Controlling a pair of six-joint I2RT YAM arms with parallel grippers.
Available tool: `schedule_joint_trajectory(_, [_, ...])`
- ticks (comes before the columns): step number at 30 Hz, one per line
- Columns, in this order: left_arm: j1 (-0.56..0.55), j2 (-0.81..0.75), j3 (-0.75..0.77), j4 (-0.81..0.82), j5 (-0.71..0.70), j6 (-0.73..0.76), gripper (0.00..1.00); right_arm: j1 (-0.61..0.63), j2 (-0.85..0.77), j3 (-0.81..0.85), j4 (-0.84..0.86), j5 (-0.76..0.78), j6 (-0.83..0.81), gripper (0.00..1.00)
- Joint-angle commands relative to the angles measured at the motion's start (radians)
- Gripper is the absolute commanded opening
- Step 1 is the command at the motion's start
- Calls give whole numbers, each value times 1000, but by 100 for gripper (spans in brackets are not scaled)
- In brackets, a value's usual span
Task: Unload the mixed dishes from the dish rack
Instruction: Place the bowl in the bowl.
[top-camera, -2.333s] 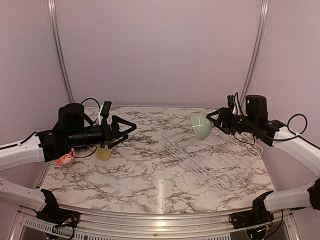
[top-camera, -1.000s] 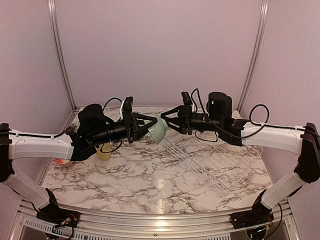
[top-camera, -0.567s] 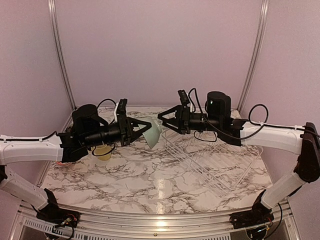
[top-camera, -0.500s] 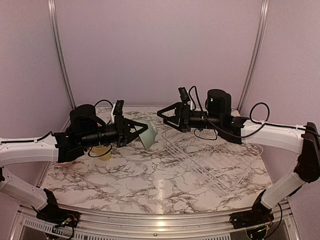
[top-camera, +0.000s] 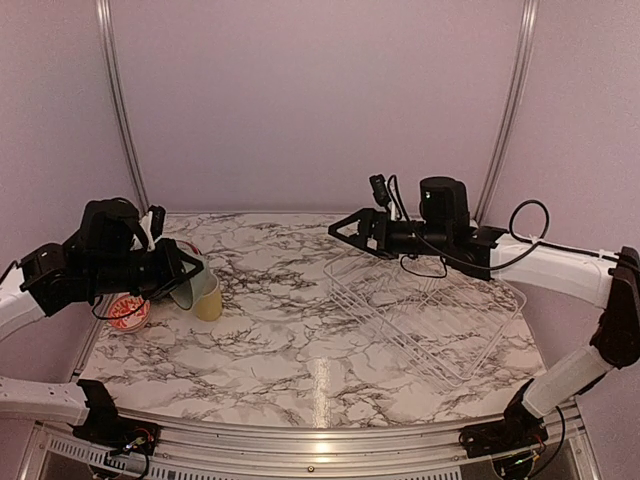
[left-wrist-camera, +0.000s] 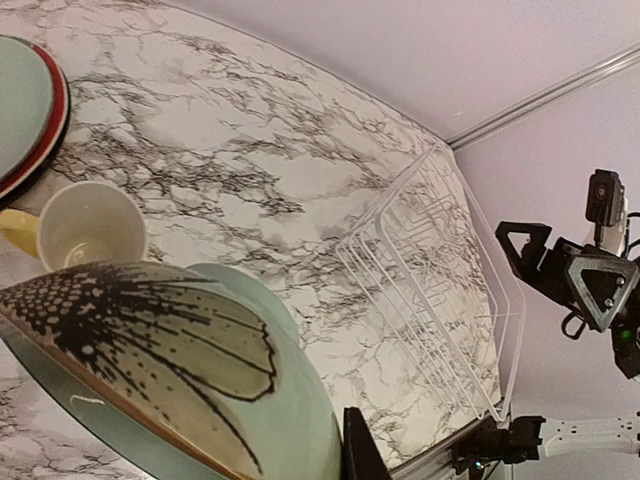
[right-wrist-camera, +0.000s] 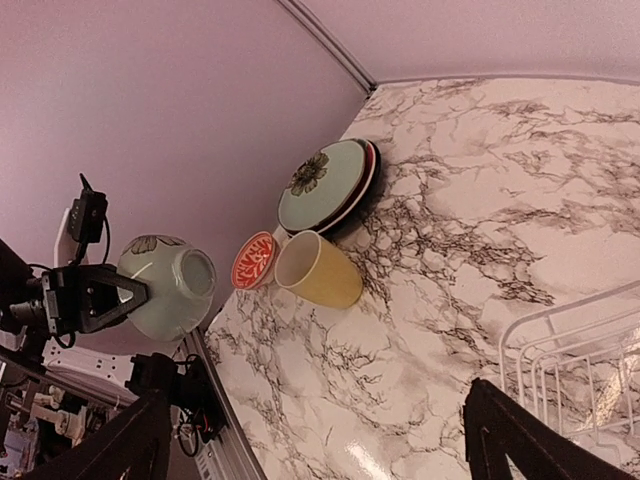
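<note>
Handed across since the earlier top view, the pale green bowl (top-camera: 190, 292) now hangs far left near the yellow mug (top-camera: 208, 303), clamped in the left end effector (top-camera: 183, 272). The right end effector (top-camera: 342, 236) has let go, its fingers wide apart beside the dish rack (top-camera: 430, 320), which looks bare (nothing left to lift out, I judge).

Left wrist: the bowl fills the foreground, with the mug and stacked plates (left-wrist-camera: 25, 110) beyond.

Right wrist: the small white-and-red patterned bowl (right-wrist-camera: 254, 261) sits beside the mug on the surface (right-wrist-camera: 480, 200). Only setting down the held bowl seems to remain.
</note>
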Motion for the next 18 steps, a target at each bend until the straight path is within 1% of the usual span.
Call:
schedule_joint_trajectory(1, [105,-53,138,-366,-200,108,0,-34,-50,-35,-29,-8,-19,98])
schedule_joint_trajectory(4, [143,-46,211,-480,-324,160,0,-47,-72,-35,-52,-2,-36,98])
schedule_joint_trajectory(7, [177,13,273,-583,-444,206,0,-55,-92,-33,-73,16,-48,99])
schedule_joint_trajectory(8, [198,37,282,-612,-456,221,0,-61,-97,-29,-82,16,-52,99])
schedule_joint_trajectory(11, [287,85,259,-605,-395,286,0,-66,-116,-18,-122,18,-79,98])
schedule_joint_trajectory(13, [341,118,238,-596,-351,321,0,-67,-138,-18,-147,49,-110,98])
schedule_joint_trajectory(16, [398,168,205,-582,-330,356,0,-70,-172,-27,-177,98,-141,98])
schedule_joint_trajectory(18, [429,195,173,-544,-298,384,0,-74,-193,-39,-182,119,-148,98])
